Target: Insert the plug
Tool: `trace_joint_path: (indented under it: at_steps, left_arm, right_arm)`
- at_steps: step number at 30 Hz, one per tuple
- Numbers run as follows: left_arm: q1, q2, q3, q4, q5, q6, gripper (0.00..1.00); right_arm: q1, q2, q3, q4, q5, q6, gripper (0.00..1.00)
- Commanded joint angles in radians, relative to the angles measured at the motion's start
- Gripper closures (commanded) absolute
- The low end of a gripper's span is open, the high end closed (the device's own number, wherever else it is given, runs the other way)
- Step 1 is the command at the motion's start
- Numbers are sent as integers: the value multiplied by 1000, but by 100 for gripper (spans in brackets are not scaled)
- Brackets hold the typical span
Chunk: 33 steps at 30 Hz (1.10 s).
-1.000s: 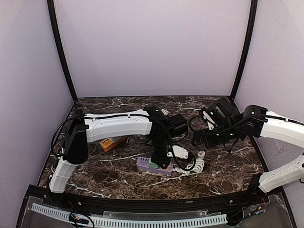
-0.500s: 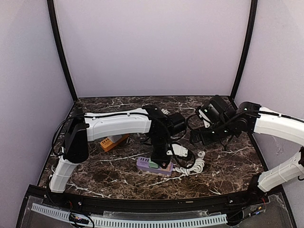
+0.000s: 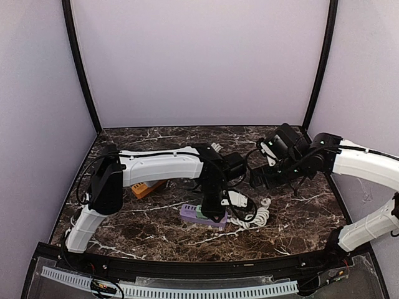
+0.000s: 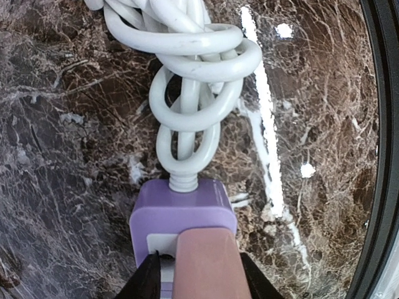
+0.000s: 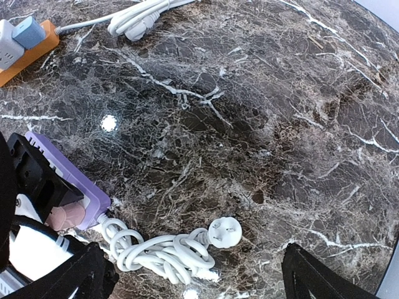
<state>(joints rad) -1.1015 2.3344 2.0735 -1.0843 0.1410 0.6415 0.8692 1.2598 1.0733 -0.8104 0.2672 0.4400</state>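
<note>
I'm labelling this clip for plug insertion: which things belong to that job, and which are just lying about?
Job: pink plug, purple power strip.
Lying about: orange power strip, far white cord bundle, round white plug.

Setting: a robot test cell in a lab, not a home or shop.

Evidence:
- Plain pale lilac wall panels (image 3: 199,62) close off three sides.
- Black frame posts (image 3: 81,68) stand at the far corners of the dark brown marble-patterned tabletop (image 3: 156,221).
- A white-and-black left robot arm (image 3: 156,165) and its twin right robot arm (image 3: 368,165) are mounted at the near edge.
- A white slotted cable duct (image 3: 187,290) runs along that edge.
</note>
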Motion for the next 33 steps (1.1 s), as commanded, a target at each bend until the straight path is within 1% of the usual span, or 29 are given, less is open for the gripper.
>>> trace_joint_path:
  at_steps: [1, 11, 13, 15, 16, 18, 20, 33]
  left_arm:
    - [-2, -4, -13, 21, -31, -14, 58]
    - [-11, -34, -3, 21, -32, -26, 55]
    - [-12, -40, -1, 20, -30, -28, 52]
    - [-11, -55, 0, 21, -28, -30, 41]
    - [-12, -58, 0, 21, -28, -31, 15]
    - [-13, -68, -2, 20, -27, -31, 3]
    - [-13, -79, -1, 19, -29, -31, 1]
    - [-12, -185, 3, 41, -31, -86, 1]
  right_arm:
    - [-9, 2, -9, 27, 2, -18, 1]
    - [-9, -12, -21, 40, 0, -18, 1]
    - [-10, -18, -24, 40, 0, -17, 1]
    - [-10, -24, -28, 42, 3, -12, 1]
    - [-10, -26, -31, 42, 5, -10, 1]
    - [-10, -33, -37, 43, 5, -3, 1]
    - [-10, -42, -45, 47, 6, 5, 1]
    - [-10, -87, -81, 56, 25, 48, 2]
